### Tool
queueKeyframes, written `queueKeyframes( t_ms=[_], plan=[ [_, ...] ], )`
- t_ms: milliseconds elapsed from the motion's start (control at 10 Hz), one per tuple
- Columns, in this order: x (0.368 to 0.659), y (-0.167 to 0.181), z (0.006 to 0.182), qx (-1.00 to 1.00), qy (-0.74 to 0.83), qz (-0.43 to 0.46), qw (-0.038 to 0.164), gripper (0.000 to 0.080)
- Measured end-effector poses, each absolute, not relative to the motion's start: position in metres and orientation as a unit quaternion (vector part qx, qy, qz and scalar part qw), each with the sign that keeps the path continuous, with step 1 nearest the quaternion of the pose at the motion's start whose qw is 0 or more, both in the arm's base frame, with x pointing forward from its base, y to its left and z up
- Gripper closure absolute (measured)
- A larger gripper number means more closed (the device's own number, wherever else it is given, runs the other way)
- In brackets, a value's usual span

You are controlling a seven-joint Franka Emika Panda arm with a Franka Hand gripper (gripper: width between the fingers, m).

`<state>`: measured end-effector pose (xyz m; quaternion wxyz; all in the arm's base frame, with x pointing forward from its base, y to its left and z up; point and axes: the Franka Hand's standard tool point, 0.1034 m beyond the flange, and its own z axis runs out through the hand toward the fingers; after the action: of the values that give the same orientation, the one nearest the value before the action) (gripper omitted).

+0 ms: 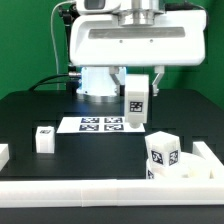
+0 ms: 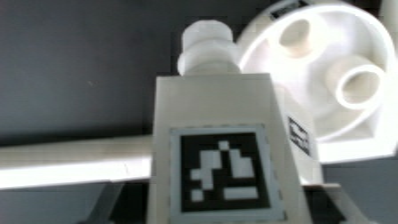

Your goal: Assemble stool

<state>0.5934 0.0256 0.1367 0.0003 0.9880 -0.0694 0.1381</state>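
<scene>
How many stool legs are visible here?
3. The held leg is in the hand; the left leg stands on the table at the exterior view's left; the right leg stands at its right, behind the front rail. Others may be hidden.

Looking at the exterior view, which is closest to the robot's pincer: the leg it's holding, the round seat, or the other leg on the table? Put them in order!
1. The held leg: clamped in the pincer, in the middle of the view.
2. The round seat: on the table, toward the front on the exterior view's right.
3. The loose leg: standing on the table, far over on the exterior view's left.
</scene>
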Motion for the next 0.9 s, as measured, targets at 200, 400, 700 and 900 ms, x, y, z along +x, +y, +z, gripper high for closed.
queueKeyframes(
  t_ms=[200, 400, 700, 900],
  plan=[
    [0.592, 0.047, 0.136, 0.976, -0.065, 0.207, -0.007, 0.0461],
    [0.593, 0.070, 0.127, 0.963, -0.061, 0.263, -0.015, 0.0461],
    [0.591, 0.068, 0.120, 0.952, -0.054, 0.301, -0.009, 0.0461],
    [0.593, 0.076, 0.119, 0.954, -0.040, 0.298, -0.008, 0.0461]
  ],
)
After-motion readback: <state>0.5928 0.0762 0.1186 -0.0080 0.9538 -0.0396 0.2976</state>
